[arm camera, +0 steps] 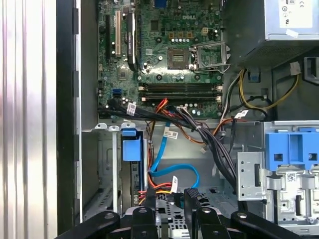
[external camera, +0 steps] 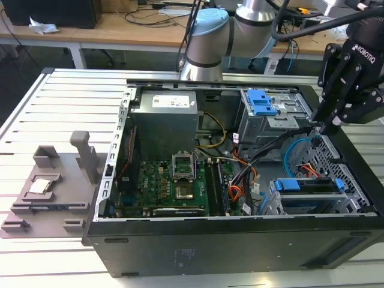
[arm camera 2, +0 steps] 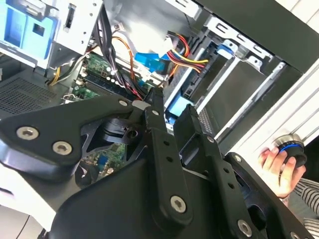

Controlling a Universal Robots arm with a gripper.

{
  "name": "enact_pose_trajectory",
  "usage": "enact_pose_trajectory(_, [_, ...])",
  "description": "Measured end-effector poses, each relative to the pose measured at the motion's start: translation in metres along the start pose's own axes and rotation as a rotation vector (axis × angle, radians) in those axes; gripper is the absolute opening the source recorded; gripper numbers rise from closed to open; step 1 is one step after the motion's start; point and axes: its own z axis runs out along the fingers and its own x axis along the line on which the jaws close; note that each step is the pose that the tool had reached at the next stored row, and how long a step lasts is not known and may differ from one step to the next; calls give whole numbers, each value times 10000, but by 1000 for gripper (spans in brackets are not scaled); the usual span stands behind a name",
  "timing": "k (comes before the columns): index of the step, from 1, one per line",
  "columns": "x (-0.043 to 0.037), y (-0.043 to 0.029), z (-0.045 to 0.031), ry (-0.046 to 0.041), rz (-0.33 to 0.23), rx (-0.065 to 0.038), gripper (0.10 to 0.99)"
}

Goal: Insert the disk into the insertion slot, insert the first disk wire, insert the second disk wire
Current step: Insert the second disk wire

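The disk (external camera: 307, 185): seated. It stands on edge in the insertion slot (external camera: 273, 201), the low grey cage at the exterior view's right end of the computer case (external camera: 180, 252), with its blue frame showing along the cage top. I count the first step as done.

My gripper (external camera: 317, 128): hangs above the case's far right rim, clear of that cage, close to the perforated side wall. The jaws stand parted, and I see nothing between them in the first wrist view.

The second disk wire (arm camera: 174, 172): thin, flat and light blue. It is looped in the open well between the motherboard (arm camera: 159, 74) and the cage, just ahead of my fingertips. One end runs towards the disk's back edge, but I cannot tell whether its plug is home.

Bundle of red, yellow and black wires (arm camera: 160, 186): reaches the same back edge of the disk. Its seating is likewise hidden.

Person's hand (arm camera 2: 276, 167): outside the case, resting on a round button (arm camera 2: 291, 149).

Left to do, by my judgement: both wire insertions are unconfirmed. The blue wire hangs slack and looks unfinished.
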Motion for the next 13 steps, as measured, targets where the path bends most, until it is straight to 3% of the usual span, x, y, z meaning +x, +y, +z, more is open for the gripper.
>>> enact_pose_trajectory(3, [-17,-3,0,15,-400,-1,361])
enact_pose_trajectory(9, [-18,-3,0,75,-1937,-5,361])
enact_pose_trajectory(13, [-18,-3,0,134,-3461,-10,361])
